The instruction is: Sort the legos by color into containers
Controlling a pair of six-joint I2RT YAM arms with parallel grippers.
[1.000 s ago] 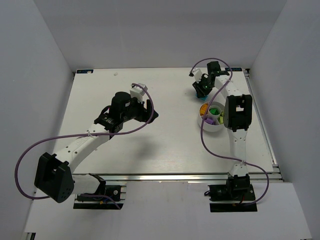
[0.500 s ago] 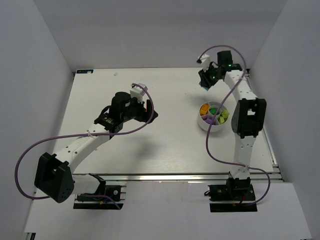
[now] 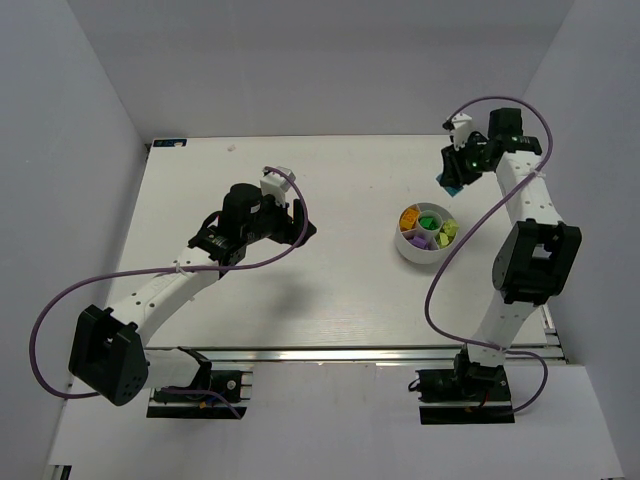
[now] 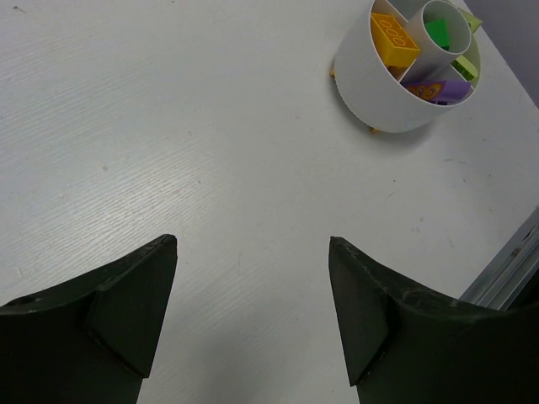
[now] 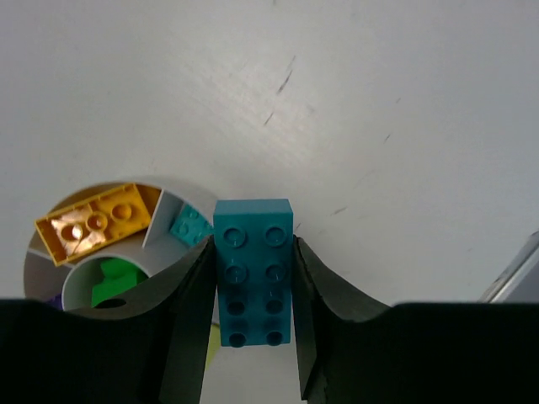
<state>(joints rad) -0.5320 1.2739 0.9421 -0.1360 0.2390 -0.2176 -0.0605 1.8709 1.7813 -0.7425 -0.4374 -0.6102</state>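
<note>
Arm: Since a second ago, my right gripper (image 3: 455, 176) has moved from just behind the left side of the bowl (image 3: 420, 256) to just behind its right side, toward the back right corner of the table (image 3: 330, 290). My left gripper (image 3: 298, 222) has not shifted.

Inspector: Top view, present condition?

Arm: Right gripper is beyond the bowl and clear of it, with a cyan brick (image 3: 451, 181) showing at its tip. The bowl stands on the right half of the table, with orange, green, lime and purple pieces in it. Left gripper is near the table's middle, well apart from the bowl.

Inspector: Left wrist view?

Arm: My left jaws stand wide with nothing between them, only bare table. The bowl sits at the upper right, upright. An orange brick (image 4: 394, 39) lies in one outer compartment, a green brick (image 4: 436, 32) in the round centre cup, a purple brick (image 4: 442, 88) in the nearest compartment and a lime brick (image 4: 464, 67) beside it.

Inspector: Right wrist view?

Arm: My right jaws are closed on the cyan brick, one on each long side, studs facing the camera. The bowl lies below at the lower left, partly hidden behind my jaws. I can see the orange brick, the green one in the centre cup, and a second cyan brick (image 5: 190, 225) in the compartment next to the orange. The held brick is not touching the bowl.
</note>
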